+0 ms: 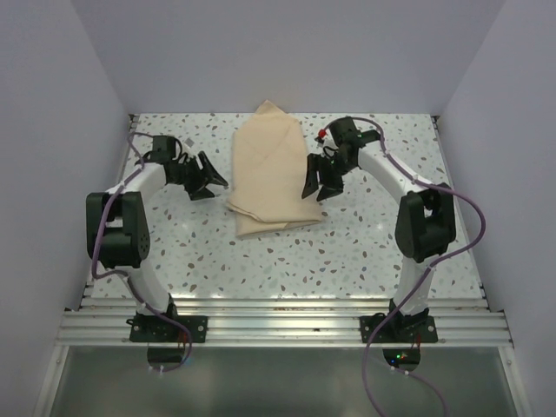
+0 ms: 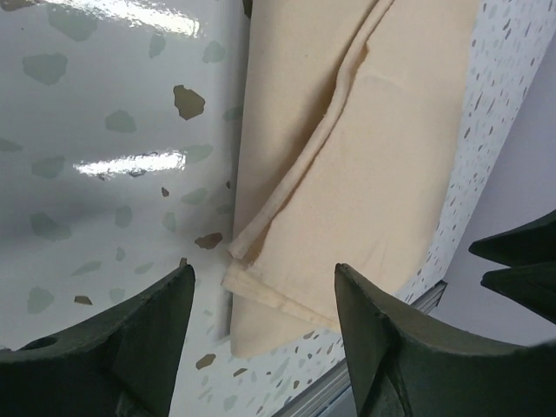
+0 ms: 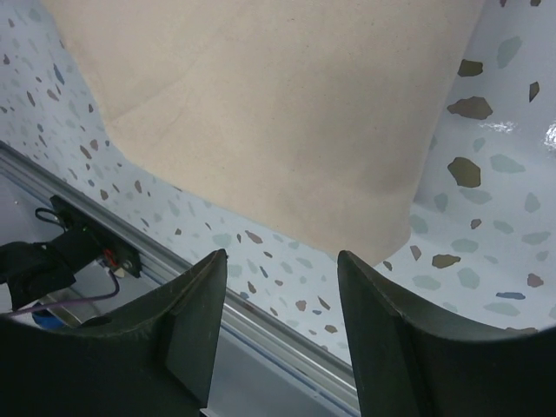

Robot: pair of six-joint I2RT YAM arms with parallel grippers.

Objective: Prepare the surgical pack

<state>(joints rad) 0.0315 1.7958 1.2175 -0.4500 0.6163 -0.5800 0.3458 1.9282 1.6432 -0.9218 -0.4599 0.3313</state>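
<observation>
So the surgical pack [image 1: 271, 169] is folded up into a tan cloth parcel. It sits on the speckled worktop [image 1: 347, 252], roughly midway between the left and right edges and closer to the far edge, turned a bit crooked. One pointy corner aims at the far edge.

The left gripper [image 1: 208, 178] is just beside the parcel's left side with its fingers spread wide and nothing between them. The right gripper [image 1: 320, 181] is at the parcel's right side, also spread and empty. From above its fingertips overlap the cloth edge, but I can't tell if they actually touch it.

My guess is the fold isn't finished and the next move is a pinch on one of those edges.

Stuff that could go sideways:
- The left wrist view shows several loose layers stacked at the near-left corner, with a raised hem running along the top. Pinch only the top layer and a lift would peel the fold open instead of moving the parcel.
- The worktop looks glossy, so a sideways nudge from one arm could slide or spin the whole thing, probably toward the other gripper.
- Both grippers are close across a narrow parcel, so if they close in together they could bump.
</observation>
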